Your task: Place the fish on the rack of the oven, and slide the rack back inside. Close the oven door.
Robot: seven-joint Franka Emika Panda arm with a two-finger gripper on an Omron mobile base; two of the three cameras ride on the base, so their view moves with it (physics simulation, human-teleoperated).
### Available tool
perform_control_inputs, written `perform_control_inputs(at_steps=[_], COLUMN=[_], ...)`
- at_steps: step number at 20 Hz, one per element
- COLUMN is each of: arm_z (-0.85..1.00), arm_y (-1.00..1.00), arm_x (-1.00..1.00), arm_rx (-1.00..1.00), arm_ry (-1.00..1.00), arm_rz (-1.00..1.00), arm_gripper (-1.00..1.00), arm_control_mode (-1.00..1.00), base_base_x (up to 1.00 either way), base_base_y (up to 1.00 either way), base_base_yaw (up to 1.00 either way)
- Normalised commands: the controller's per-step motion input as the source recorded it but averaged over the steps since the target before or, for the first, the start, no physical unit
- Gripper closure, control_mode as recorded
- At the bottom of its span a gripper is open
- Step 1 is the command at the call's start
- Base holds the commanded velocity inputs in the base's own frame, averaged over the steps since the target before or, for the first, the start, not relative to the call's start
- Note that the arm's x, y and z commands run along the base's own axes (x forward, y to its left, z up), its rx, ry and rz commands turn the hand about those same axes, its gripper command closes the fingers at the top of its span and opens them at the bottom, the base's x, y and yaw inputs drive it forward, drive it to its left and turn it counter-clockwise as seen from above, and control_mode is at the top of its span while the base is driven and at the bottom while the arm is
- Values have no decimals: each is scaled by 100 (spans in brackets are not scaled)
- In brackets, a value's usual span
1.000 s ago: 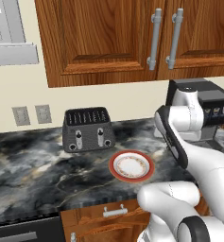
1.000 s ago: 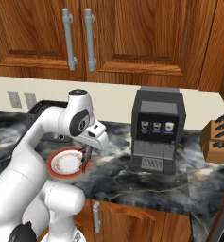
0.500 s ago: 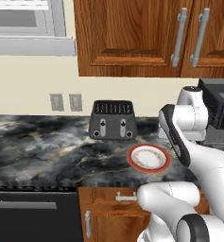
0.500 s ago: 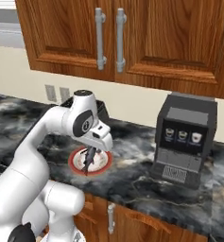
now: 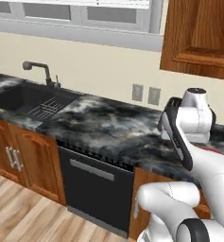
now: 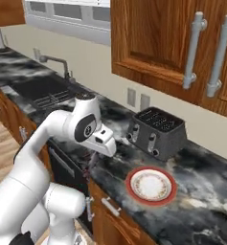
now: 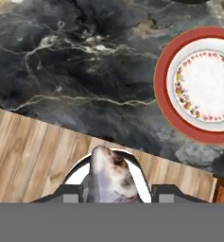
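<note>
In the hand view the fish [image 7: 109, 177] sits at the bottom centre, grey and mottled, its tip pointing up the frame, held between the jaws of the gripper [image 7: 111, 191], which are clamped on its sides. Behind it the front edge of the dark marbled counter [image 7: 85, 71] runs diagonally from the left edge down to the lower right, with bare wooden floor [image 7: 33, 160] below it. The red-rimmed plate [image 7: 201, 85] lies on the counter at the upper right, cut by the frame's right edge, well apart from the fish.

In the right base view the gripper [image 6: 93, 160] hangs just off the counter's front edge, left of the plate [image 6: 151, 185]; the toaster [image 6: 156, 132] stands behind, near the wall.
</note>
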Motion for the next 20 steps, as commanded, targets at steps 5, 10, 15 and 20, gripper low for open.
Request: perform_control_inputs(at_steps=[5,10,15,20], arm_z=[0,0,0,0], arm_y=[0,0,0,0], arm_x=[0,0,0,0], arm_rx=[0,0,0,0], arm_ry=[0,0,0,0], arm_rz=[0,0,0,0], arm_gripper=[100,100,100,100], arm_control_mode=[100,100,100,100], base_base_x=[7,16,25,27], base_base_y=[54,48,44,44], base_base_yaw=[85,85,85,85])
